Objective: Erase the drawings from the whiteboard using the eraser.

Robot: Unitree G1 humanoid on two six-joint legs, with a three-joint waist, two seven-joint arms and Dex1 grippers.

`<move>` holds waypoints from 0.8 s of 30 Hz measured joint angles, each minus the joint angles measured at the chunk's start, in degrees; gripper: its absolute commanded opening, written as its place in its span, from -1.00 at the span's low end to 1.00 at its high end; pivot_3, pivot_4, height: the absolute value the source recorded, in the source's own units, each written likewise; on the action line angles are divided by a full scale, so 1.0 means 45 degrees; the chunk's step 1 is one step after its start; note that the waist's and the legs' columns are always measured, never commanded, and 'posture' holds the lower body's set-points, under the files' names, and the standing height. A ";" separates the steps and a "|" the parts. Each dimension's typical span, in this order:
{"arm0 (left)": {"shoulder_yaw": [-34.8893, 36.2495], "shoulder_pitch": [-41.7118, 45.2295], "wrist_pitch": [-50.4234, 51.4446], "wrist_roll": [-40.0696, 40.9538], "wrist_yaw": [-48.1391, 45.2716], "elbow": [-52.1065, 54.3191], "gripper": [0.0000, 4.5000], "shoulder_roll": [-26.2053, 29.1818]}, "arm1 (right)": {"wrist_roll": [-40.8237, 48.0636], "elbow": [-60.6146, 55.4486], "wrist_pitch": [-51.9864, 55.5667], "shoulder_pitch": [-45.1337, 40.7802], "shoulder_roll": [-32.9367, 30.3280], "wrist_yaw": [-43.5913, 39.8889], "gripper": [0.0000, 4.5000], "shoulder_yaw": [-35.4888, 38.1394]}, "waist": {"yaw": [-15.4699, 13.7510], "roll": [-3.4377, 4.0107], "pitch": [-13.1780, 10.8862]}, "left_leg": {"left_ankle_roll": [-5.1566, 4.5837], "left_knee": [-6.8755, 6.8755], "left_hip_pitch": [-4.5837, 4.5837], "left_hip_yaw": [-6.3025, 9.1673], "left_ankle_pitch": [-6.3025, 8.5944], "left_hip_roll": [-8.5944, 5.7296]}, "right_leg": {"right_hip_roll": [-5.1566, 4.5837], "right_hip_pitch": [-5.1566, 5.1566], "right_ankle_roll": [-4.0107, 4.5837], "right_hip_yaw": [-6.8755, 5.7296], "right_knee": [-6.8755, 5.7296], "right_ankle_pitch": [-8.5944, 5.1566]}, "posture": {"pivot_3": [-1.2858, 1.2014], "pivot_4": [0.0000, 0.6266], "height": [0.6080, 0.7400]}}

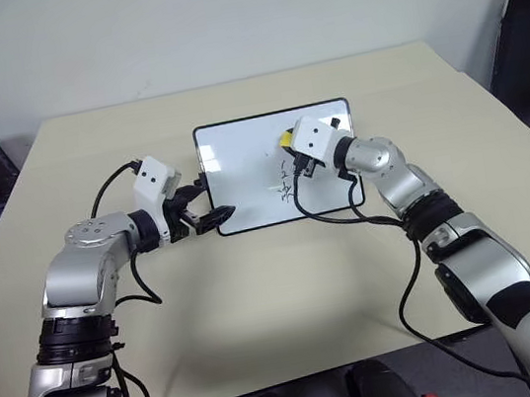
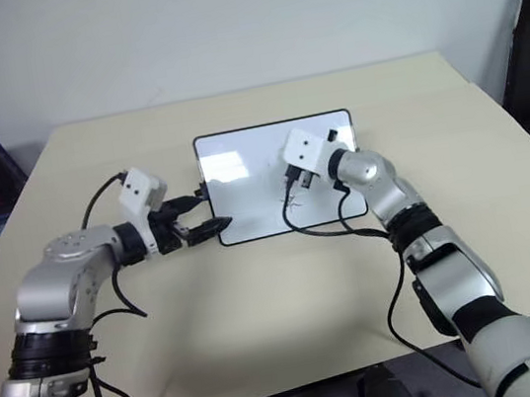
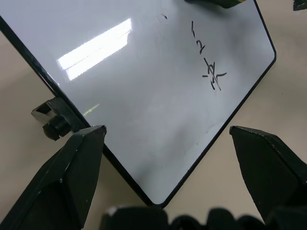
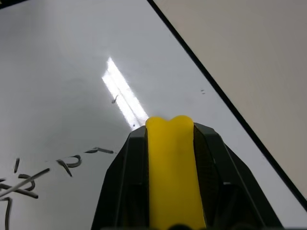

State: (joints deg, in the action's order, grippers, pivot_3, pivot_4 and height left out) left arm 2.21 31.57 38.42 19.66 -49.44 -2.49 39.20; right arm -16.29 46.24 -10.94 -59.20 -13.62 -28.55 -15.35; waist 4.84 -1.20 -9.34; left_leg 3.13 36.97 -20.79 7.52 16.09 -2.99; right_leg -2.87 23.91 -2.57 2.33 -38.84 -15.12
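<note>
Whiteboard (image 1: 242, 177) mid-table (image 1: 289, 295), drawings (image 1: 284, 178) right of centre.

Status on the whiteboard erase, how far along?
Done: right pincer is shut on the eraser, held over the whiteboard. In hand: left pincer, open, straddles the board's near corner. Left: the drawings are unerased.
</note>
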 measured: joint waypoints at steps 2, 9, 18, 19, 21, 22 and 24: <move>-0.0002 -0.0039 0.0031 0.0005 0.0006 0.0003 1.00 -0.0003 | -0.0026 -0.0044 -0.0003 0.0056 0.0018 -0.0021 -0.58 -0.0034 | 0.0022 -0.0004 0.0002 | 0.0007 0.0000 -0.0017 -0.0011 -0.0004 0.0000 | -0.0009 0.0023 0.0001 0.0006 -0.0008 0.0000 | 0.03 -0.52 1.00; -0.0002 -0.0086 0.0115 0.0010 0.0013 0.0091 1.00 -0.0002 | -0.0172 -0.0483 0.0008 0.0867 -0.0028 -0.0357 -0.58 -0.0508 | 0.0005 -0.0007 0.0005 | -0.0042 0.0006 0.0098 0.0008 0.0022 -0.0001 | 0.0007 -0.0103 0.0004 -0.0015 -0.0025 0.0002 | 0.03 -0.52 1.00; -0.0002 -0.0085 0.0188 0.0009 0.0011 0.0091 1.00 -0.0002 | -0.0229 -0.0842 0.0267 0.1284 -0.0024 -0.0752 -0.58 -0.0928 | 0.0005 -0.0007 0.0004 | -0.0038 0.0006 0.0193 -0.0010 0.0020 0.0047 | 0.0091 -0.0186 0.0016 -0.0002 -0.0023 0.0010 | 0.03 -0.52 1.00; -0.0002 -0.0085 0.0187 0.0008 0.0015 0.0090 1.00 -0.0002 | -0.0219 -0.0898 0.0289 0.1304 -0.0024 -0.0804 -0.58 -0.0923 | 0.0002 -0.0006 0.0004 | -0.0038 0.0006 0.0193 -0.0016 0.0020 0.0062 | 0.0107 -0.0183 0.0022 0.0000 -0.0021 0.0013 | 0.03 -0.52 1.00; -0.0002 -0.0085 0.0188 0.0008 0.0017 0.0089 1.00 -0.0002 | -0.0193 -0.1008 0.0369 0.1329 -0.0023 -0.0861 -0.58 -0.0907 | -0.0001 -0.0006 0.0004 | -0.0037 0.0005 0.0189 -0.0020 0.0021 0.0084 | 0.0128 -0.0177 0.0032 0.0001 -0.0018 0.0019 | 0.03 -0.52 1.00; -0.0002 -0.0085 0.0187 0.0007 0.0017 0.0089 1.00 -0.0002 | -0.0143 -0.1088 0.0450 0.1342 -0.0023 -0.0896 -0.58 -0.0888 | -0.0005 -0.0005 0.0003 | -0.0037 0.0004 0.0188 -0.0020 0.0021 0.0091 | 0.0135 -0.0172 0.0038 0.0001 -0.0017 0.0022 | 0.03 -0.52 1.00; -0.0002 -0.0085 0.0187 0.0006 0.0018 0.0089 1.00 -0.0002 | -0.0059 -0.1314 0.0692 0.1373 -0.0021 -0.0984 -0.58 -0.0859 | -0.0009 -0.0004 0.0002 | -0.0037 0.0002 0.0183 -0.0020 0.0021 0.0101 | 0.0143 -0.0165 0.0044 0.0000 -0.0017 0.0026 | 0.03 -0.52 1.00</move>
State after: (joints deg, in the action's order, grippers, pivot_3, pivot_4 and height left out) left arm 2.20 31.19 39.26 19.69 -49.36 -2.09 39.19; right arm -16.55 40.33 -7.83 -53.02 -13.71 -32.98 -19.21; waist 4.80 -1.22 -9.33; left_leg 2.96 36.98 -19.97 7.43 16.19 -2.53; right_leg -2.23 23.17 -2.37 2.33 -38.91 -15.01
